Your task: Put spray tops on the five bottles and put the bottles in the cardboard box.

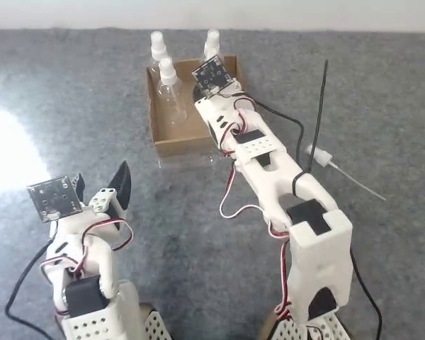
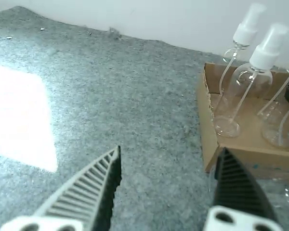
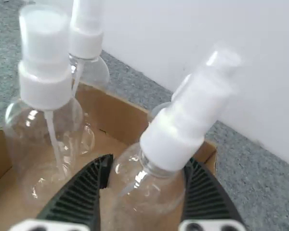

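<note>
The cardboard box sits at the far middle of the table. Clear bottles with white spray tops stand in it. My right arm stretches over the box, its wrist above the box's right side. In the right wrist view my right gripper is shut on a clear bottle, whose white spray top leans to one side. Three more topped bottles stand near it. One loose spray top lies on the table right of the arm. My left gripper hangs open near the front left, holding nothing.
The box's near wall is to the right of my left gripper. Something clear lies on the felt just in front of the box. A thin black strip sticks up beside the right arm. Grey felt spreads open to the left.
</note>
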`<state>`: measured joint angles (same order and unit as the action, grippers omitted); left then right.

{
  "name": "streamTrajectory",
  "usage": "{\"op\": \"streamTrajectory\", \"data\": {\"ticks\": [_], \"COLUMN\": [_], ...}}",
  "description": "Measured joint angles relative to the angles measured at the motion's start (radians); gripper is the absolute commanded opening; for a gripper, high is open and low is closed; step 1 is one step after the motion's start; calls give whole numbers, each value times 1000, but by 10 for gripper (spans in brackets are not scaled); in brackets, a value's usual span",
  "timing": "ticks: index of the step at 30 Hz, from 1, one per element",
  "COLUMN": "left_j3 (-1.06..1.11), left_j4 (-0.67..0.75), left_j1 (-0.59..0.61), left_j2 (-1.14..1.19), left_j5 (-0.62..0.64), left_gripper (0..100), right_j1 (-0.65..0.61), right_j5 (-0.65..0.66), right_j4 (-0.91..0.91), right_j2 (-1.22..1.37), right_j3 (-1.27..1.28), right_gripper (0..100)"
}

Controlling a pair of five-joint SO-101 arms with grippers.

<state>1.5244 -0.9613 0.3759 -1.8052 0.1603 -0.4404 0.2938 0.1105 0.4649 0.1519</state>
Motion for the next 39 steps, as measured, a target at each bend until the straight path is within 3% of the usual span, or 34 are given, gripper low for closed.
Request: {"op": "streamTrajectory", "data": {"ticks": [39], "left_j3": [0], "left_j4": [0], "left_j1": [0], "left_j2": [0], "left_j5": [0], "left_gripper": [294], "right_j1": [11], "right_j5": [-2], "right_j4": [3], "right_j2": [26], "right_j3": [-26], "right_gripper": [60]}}
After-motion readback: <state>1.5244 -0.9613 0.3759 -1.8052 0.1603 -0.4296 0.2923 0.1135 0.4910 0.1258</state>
